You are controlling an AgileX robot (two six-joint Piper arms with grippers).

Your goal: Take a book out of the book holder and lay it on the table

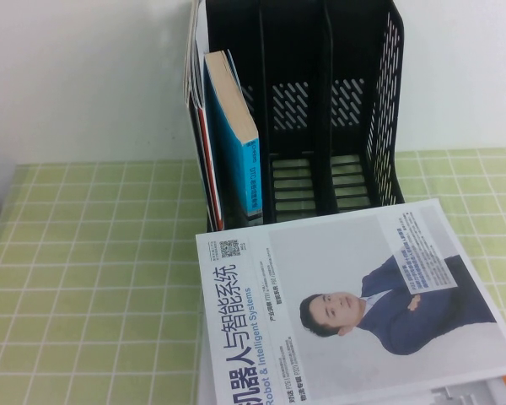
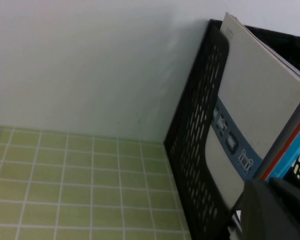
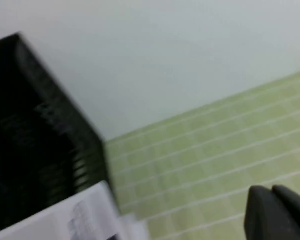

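Observation:
The book (image 1: 236,139), with a cyan cover and cream page edges, stands upright in the left compartment of the black book holder (image 1: 354,51) at the back of the table (image 1: 84,253). Neither gripper shows in the high view. In the left wrist view my left gripper (image 2: 270,200) is shut and empty, close beside the holder's slotted side wall (image 2: 195,135); a strip of the cyan book (image 2: 292,157) shows behind it. In the right wrist view my right gripper (image 3: 272,210) is shut and empty above the table (image 3: 200,145), to the right of the holder (image 3: 35,125).
A thin white magazine (image 1: 354,304) picturing a man in a blue suit lies flat in front of the holder, also in the right wrist view (image 3: 75,215). Thin magazines (image 1: 196,84) lean left of the book; one is grey (image 2: 255,105), one red-edged (image 2: 285,150). The holder's other two compartments hold nothing.

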